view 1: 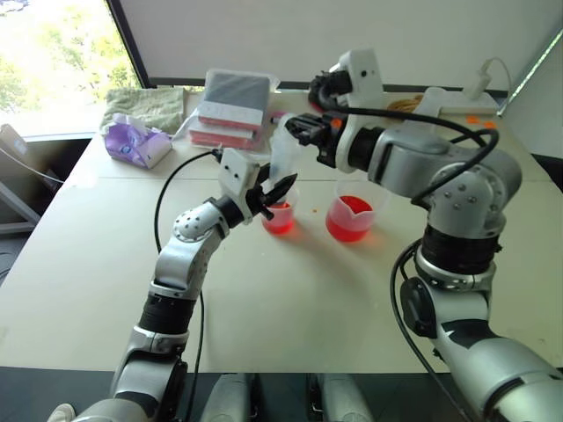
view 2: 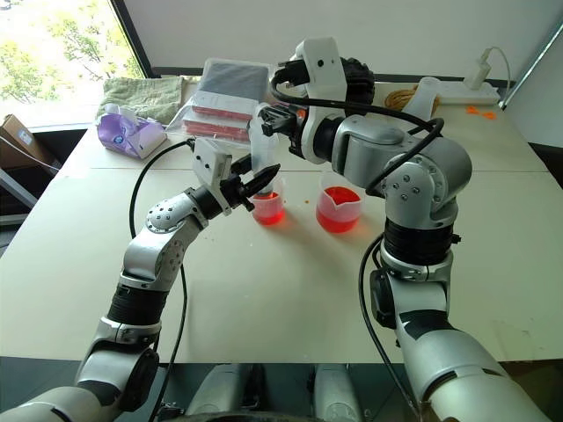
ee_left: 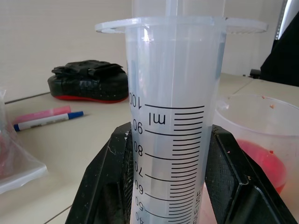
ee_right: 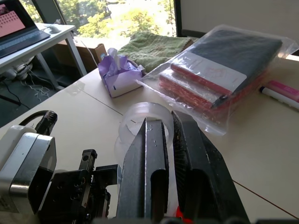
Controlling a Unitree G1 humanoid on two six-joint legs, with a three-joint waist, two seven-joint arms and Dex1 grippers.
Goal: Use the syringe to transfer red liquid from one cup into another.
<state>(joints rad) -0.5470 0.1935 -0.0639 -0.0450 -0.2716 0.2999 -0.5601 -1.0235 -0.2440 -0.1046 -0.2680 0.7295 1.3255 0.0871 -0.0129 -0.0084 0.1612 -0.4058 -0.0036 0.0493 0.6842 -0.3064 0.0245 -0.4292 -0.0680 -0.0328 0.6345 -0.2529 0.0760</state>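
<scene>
While the syringe (view 2: 262,145) stands upright over the smaller cup (view 2: 268,208), its clear graduated barrel is clamped between the two black fingers (ee_left: 105,186) of the left end effector (view 2: 256,186). The right end effector (view 2: 274,119) is clenched at the syringe's top, above the round flange (ee_right: 142,116), fingers pressed together on the plunger. The smaller cup sits on the bench (view 2: 290,290) directly beneath the barrel and holds red liquid (view 2: 267,212) in its lower part. Just beside it, toward the robot's right, stands the spouted beaker (view 2: 338,207), also part-filled with red liquid; the two vessels are near but apart. Farther back on the bench lie a bagged stack of books (view 2: 227,98), a purple tissue pack (view 2: 129,132), a green cloth (view 2: 141,90) and, in the left wrist view, a blue-capped marker (ee_left: 46,120) beside a pink pen (ee_left: 42,113).
</scene>
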